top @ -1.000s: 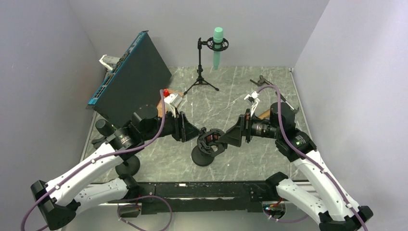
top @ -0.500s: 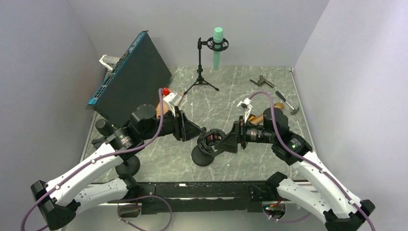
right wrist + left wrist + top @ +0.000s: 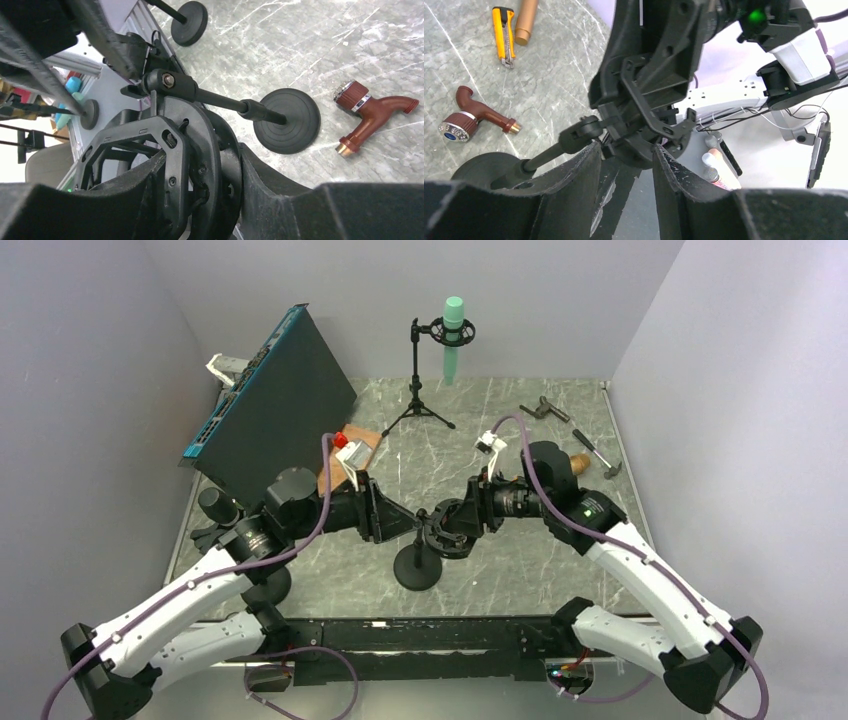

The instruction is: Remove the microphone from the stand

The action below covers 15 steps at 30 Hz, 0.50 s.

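Note:
A small black stand with a round base carries a black octagonal cradle around a thick round black body; I cannot tell whether that body is the microphone. My right gripper is shut across cradle and body from the right. From the left, my left gripper is beside the cradle with nothing between its fingertips. A green microphone hangs on a tripod stand at the back, far from both grippers.
A brown tap fitting lies near the base. A yellow knife and a copper tube lie farther off. A large dark panel leans at the left. Metal tools lie back right, and a second round base stands near left.
My right gripper has moved left onto the cradle and closed on it. The left arm has shifted slightly, and the stand's stem now shows below the cradle.

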Tool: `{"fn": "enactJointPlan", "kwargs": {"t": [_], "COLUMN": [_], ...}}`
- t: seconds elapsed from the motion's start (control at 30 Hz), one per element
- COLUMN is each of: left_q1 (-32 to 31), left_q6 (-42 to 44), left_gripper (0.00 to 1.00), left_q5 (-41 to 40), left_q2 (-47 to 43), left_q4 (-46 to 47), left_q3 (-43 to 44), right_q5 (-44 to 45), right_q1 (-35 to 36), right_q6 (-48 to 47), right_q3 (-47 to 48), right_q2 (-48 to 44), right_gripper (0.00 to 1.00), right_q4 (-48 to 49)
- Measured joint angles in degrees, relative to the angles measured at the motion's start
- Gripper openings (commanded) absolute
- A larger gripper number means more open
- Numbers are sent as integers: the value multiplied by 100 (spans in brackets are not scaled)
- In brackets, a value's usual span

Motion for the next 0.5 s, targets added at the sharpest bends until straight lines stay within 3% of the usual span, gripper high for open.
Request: {"fn": "enactJointPlan", "kwargs": {"t": [0.13, 0.5], "left_q1": [0, 0], "left_q6": [7, 168], "left_gripper": [47, 49], "left_q5": [-68, -348], "left_q2": [-229, -319], "left_q4": [-129, -739], "left_q3": [0, 31], "right_q5": [-68, -98], "right_q1": [7, 9], "right_q6": [-229, -243], "right_q3": [136, 146], "right_q2": [284, 238], "right_gripper": [43, 77], "right_q4": [7, -28]}}
